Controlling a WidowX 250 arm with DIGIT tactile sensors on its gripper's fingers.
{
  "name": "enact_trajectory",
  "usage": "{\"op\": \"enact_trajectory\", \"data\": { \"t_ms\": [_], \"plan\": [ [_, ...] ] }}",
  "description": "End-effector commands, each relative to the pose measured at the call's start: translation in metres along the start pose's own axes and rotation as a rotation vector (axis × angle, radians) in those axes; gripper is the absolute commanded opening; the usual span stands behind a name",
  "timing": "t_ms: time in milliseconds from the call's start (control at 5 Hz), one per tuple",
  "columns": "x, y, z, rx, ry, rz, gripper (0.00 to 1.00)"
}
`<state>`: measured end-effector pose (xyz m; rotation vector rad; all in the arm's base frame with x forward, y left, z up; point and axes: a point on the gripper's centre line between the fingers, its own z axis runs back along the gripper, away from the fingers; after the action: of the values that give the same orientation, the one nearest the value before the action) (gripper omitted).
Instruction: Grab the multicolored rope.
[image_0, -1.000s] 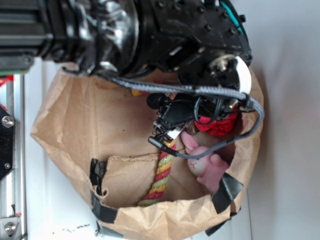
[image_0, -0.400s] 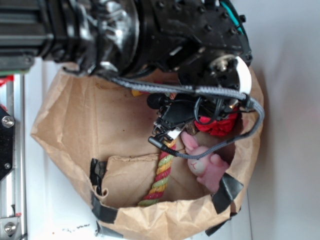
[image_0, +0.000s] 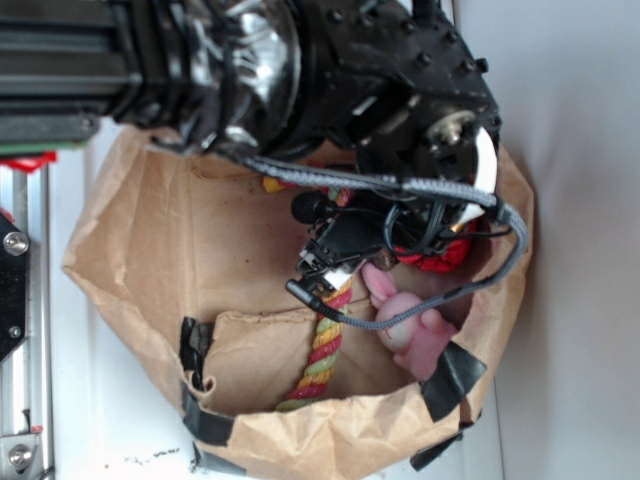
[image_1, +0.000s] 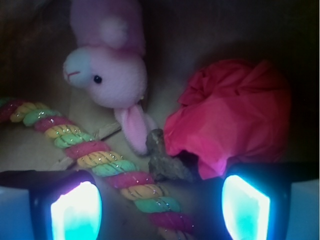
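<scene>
Brown crumpled paper forms the bag (image_0: 150, 240) you are working in, its torn rim patched with strips of black tape (image_0: 452, 378), and it sits on a white table (image_0: 90, 440) beside a metal rail. Your black robot arm (image_0: 330, 80) fills the top of the exterior view and reaches down into the bag, with a grey braided cable (image_0: 440, 295) looping from it across the opening. The thick twisted multicolored rope (image_1: 107, 167) of red, yellow and light green strands lies on the bag floor; in the wrist view it runs diagonally from the left edge down toward the bottom centre, passing between your two jaws (their inner pads glow cyan at the lower corners). Your gripper (image_1: 160, 207) has its jaws spread wide apart, one on each side of the rope, clamped on nothing; you cannot tell from either view whether they touch the paper floor. Just beyond the rope lies the small pink plush bunny (image_1: 107, 75), one ear pointing toward the jaws. To its right sits the crumpled red paper-like ball (image_1: 232, 117), with a small brown scrap (image_1: 162, 160) between the ear and the ball. In the exterior view the rope (image_0: 322, 350) emerges from under the gripper toward the bag's near rim, the bunny beside it.
</scene>
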<state>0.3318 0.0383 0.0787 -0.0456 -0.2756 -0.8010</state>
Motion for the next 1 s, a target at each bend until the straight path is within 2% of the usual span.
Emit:
{"op": "enact_trajectory", "data": {
  "t_ms": [0, 200, 800],
  "plan": [
    [0.003, 0.032, 0.02, 0.091, -0.004, -0.034, 1.0],
    [0.001, 0.038, 0.017, 0.15, 0.031, -0.035, 1.0],
    [0.008, 0.031, 0.043, 0.139, 0.002, -0.055, 1.0]
  ]
}}
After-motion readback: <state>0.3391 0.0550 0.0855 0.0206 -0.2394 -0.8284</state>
